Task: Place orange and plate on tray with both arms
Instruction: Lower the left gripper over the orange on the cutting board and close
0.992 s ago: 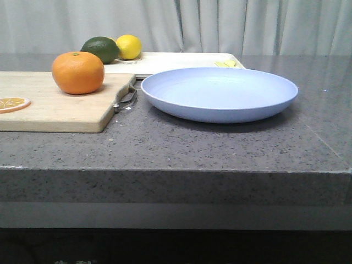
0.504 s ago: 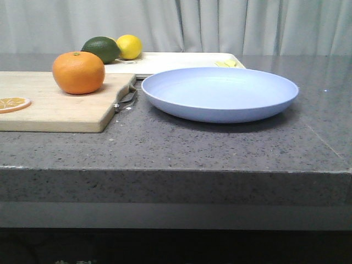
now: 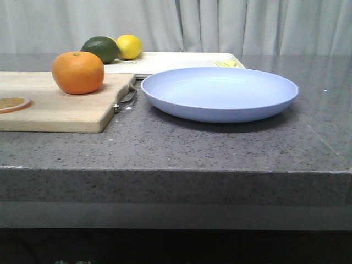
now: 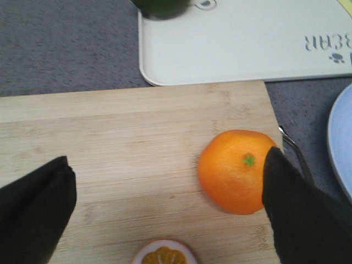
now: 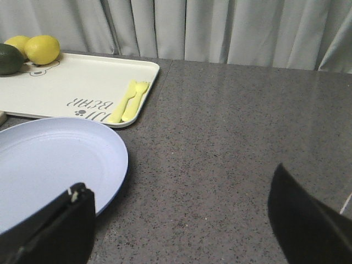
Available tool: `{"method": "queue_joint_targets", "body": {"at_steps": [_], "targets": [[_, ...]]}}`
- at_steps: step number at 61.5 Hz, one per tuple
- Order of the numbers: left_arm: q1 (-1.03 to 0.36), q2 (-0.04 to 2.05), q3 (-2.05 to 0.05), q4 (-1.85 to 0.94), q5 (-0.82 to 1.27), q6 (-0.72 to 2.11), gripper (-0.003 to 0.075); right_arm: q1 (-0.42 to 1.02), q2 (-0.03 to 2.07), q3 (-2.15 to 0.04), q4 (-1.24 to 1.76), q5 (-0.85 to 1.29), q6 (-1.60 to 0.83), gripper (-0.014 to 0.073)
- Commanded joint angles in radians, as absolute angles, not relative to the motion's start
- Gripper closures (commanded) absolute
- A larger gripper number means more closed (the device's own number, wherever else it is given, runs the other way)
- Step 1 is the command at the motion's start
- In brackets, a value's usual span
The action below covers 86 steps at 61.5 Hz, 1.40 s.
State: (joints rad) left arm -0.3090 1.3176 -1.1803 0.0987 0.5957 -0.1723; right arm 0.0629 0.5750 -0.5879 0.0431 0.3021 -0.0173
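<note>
Left pincer (image 4: 165,212) gapes wide; your round bright-orange fruit (image 4: 235,171) sits off-centre, below the fingers. Right pincer (image 5: 181,220) also wide.

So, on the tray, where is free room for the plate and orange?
The tray is bare in its middle, between the lemons and dark green fruit at one end and the yellow fork and spoon at the other. Those two ends are crowded.
</note>
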Motion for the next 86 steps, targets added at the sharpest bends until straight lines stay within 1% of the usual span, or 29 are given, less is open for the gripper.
{"method": "queue_joint_targets", "body": {"at_steps": [1, 11, 26, 44, 64, 67, 71, 76, 81, 86], "targets": [[-0.359, 1.389, -1.314, 0.094, 0.631, -0.178, 0.0055, 0.062, 0.58, -0.624, 0.045, 0.213, -0.018, -0.0048], [-0.406, 1.532, -1.482, 0.094, 0.739, -0.178, 0.0055, 0.062, 0.58, -0.624, 0.045, 0.213, -0.018, -0.0048], [-0.415, 1.686, -1.622, 0.094, 0.86, -0.178, 0.0055, 0.062, 0.58, -0.624, 0.045, 0.213, -0.018, -0.0048], [-0.415, 1.772, -1.63, 0.074, 0.88, -0.178, 0.0055, 0.062, 0.58, -0.624, 0.045, 0.213, -0.018, -0.0048], [-0.415, 1.802, -1.63, 0.053, 0.926, -0.169, 0.0062, 0.062, 0.58, -0.624, 0.045, 0.213, -0.018, -0.0048], [-0.415, 1.802, -1.63, 0.055, 0.926, -0.169, 0.0084, 0.062, 0.58, -0.624, 0.045, 0.213, -0.018, -0.0048], [-0.415, 1.802, -1.63, 0.055, 0.926, -0.169, 0.0134, 0.062, 0.58, -0.624, 0.045, 0.213, -0.018, -0.0048], [-0.415, 1.802, -1.63, 0.057, 0.93, -0.169, 0.0232, 0.062, 0.58, -0.624, 0.045, 0.213, -0.018, -0.0048], [-0.415, 1.802, -1.63, 0.057, 0.93, -0.169, 0.0351, 0.062, 0.58, -0.624, 0.045, 0.213, -0.018, -0.0048], [-0.415, 1.802, -1.635, 0.057, 0.932, -0.169, 0.0445, 0.062, 0.58, -0.624, 0.045, 0.213, -0.018, -0.0048]]}}
